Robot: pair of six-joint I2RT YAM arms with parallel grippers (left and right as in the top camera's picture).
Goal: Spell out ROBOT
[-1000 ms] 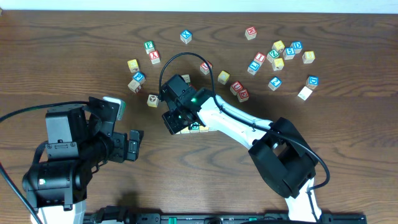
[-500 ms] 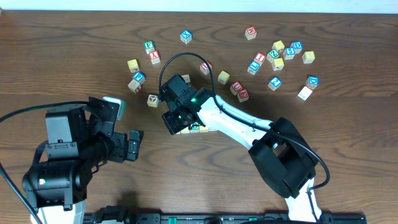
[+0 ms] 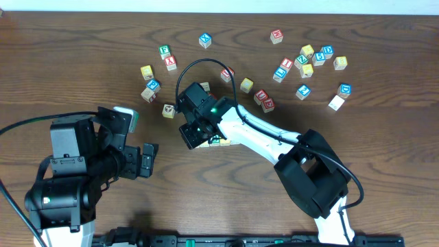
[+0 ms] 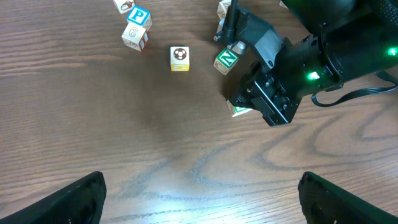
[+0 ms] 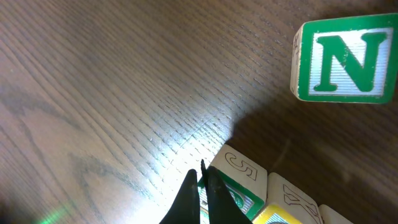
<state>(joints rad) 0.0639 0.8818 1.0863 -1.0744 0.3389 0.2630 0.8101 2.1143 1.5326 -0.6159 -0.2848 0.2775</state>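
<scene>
Dark wooden table (image 3: 68, 75): right gripper (image 5: 203, 184), closed and empty, unmoved beside wooden letter-block row (image 5: 245, 177), spelling seemingly paused; left gripper (image 4: 200, 200) wide open.

My overhead camera looks straight down on the counter (image 3: 82, 41) from well above, taking in both arms and the whole scatter of blocks. The left wrist camera sits farther back and tilts forward and down across the wood. Its own fingers (image 4: 68, 199) are dark in the lower corners, and it faces the right claw (image 4: 242, 106) from middle range. The right wrist camera hangs very near the wood, looking down past its fingertips (image 5: 189, 196). Both wrist views catch the green N block (image 4: 227, 60), which looms large in the right wrist one (image 5: 345, 59). Overhead and left wrist share the P block (image 3: 152, 85), seen near the top edge from the wrist (image 4: 138, 17).
</scene>
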